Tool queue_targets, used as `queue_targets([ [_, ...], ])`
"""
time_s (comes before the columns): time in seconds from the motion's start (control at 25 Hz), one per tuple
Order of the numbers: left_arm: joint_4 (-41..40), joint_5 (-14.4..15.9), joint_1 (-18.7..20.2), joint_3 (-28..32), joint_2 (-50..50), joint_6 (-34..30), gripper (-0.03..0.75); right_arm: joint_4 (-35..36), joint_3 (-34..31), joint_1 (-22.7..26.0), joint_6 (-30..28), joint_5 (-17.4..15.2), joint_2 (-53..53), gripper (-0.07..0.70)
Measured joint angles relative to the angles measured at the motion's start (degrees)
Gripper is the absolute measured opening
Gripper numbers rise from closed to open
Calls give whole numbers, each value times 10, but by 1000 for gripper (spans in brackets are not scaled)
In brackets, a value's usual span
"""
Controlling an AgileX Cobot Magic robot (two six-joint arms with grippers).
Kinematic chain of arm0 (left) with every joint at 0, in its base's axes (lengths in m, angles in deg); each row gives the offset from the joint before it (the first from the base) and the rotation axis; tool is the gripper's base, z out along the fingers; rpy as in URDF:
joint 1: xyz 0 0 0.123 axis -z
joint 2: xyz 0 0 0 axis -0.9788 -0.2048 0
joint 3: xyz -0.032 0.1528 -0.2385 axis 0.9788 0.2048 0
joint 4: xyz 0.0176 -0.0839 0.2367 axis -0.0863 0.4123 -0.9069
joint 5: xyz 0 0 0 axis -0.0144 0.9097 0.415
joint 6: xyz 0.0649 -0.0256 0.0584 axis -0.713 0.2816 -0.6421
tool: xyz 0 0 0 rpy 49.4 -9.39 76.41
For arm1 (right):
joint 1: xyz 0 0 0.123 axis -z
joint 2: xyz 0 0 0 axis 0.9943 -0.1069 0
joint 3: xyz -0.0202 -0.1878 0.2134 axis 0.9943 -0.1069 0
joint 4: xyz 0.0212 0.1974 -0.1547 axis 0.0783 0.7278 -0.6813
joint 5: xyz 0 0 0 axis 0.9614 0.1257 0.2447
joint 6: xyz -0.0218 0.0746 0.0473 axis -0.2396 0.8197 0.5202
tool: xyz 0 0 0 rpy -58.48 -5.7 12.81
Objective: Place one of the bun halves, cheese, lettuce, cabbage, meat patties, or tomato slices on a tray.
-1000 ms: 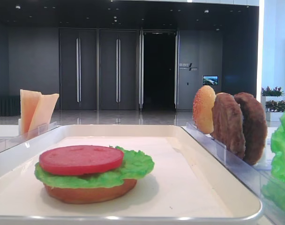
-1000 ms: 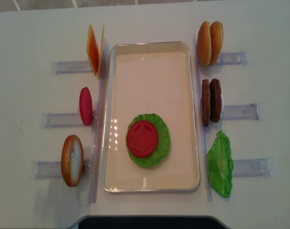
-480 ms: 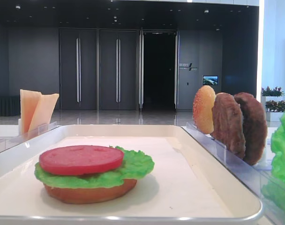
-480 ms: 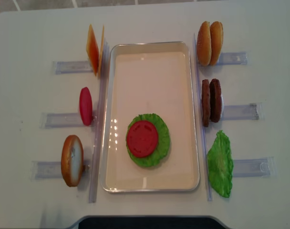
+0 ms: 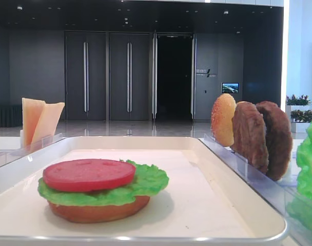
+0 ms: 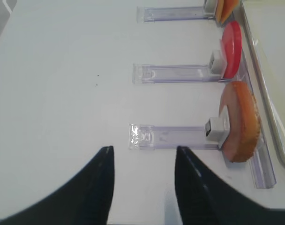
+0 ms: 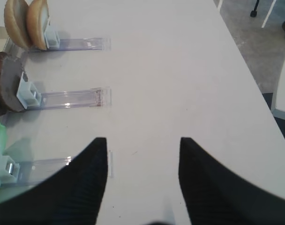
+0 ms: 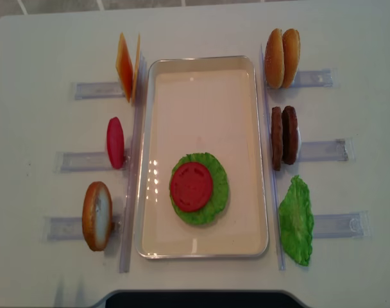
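On the white tray (image 8: 201, 83) lies a stack: bun base (image 5: 99, 211), lettuce (image 8: 217, 192), tomato slice (image 8: 191, 186) on top. Left of the tray stand cheese (image 8: 126, 66), another tomato slice (image 8: 115, 142) and a bun half (image 8: 97, 215). To its right are two bun halves (image 8: 282, 58), two meat patties (image 8: 284, 137) and a lettuce leaf (image 8: 296, 221). Cabbage is out of view. My left gripper (image 6: 142, 152) hangs open and empty over bare table beside the bun half (image 6: 241, 122). My right gripper (image 7: 142, 140) is open and empty, right of the patties (image 7: 6, 84).
Clear acrylic racks (image 8: 326, 151) hold the pieces on both sides of the tray, with long clear strips (image 8: 132, 192) along its edges. The table's right edge and the floor (image 7: 269, 56) show in the right wrist view.
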Motion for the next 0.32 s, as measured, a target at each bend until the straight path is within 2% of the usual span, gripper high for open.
queue_targets([
  [0.08,3,-17,0,12,1,0,327,0,0,0,0,0,0,365],
  [0.32,5,-29,0,17,1,0,327,0,0,0,0,0,0,365],
])
